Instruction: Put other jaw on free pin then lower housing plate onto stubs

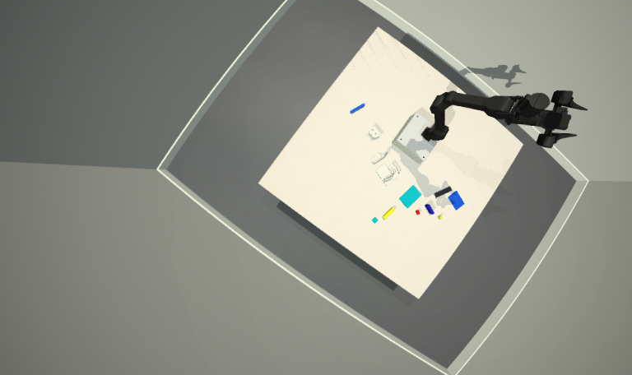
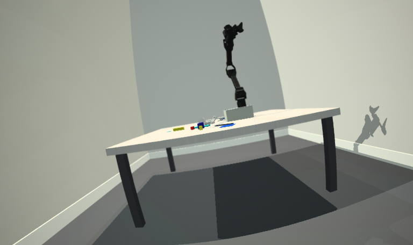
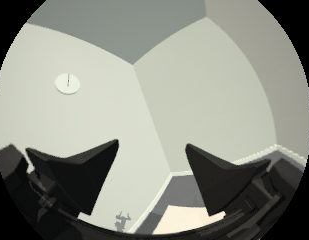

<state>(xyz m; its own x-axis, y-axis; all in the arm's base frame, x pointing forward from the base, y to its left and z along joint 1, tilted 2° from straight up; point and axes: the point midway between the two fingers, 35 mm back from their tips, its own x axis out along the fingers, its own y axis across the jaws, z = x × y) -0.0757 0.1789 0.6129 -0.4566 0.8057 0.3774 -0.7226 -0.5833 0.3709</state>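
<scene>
Three small white pieces lie on the table beside the robot's base box in the top view. One piece (image 1: 374,131) shows two dark spots. A narrow piece (image 1: 379,157) lies below it in that view. A squarish piece (image 1: 385,173) with thin raised parts is lowest. The white pieces show only as a small pale cluster (image 2: 213,119) in the exterior view. Which are the jaws, pins and housing plate, and whether any teeth mesh, is too small to tell. My gripper (image 1: 581,122) (image 3: 153,145) is open and empty, high up and far from the pieces, facing the walls.
The grey base box (image 1: 410,133) (image 2: 239,113) stands beside the white pieces. A blue bar (image 1: 357,108) lies beyond them. On the other side are a cyan plate (image 1: 410,196), yellow bar (image 1: 388,213) (image 2: 178,129), black bar (image 1: 443,192), blue plate (image 1: 456,200), dark blue block (image 1: 429,208) and red cube (image 1: 417,211).
</scene>
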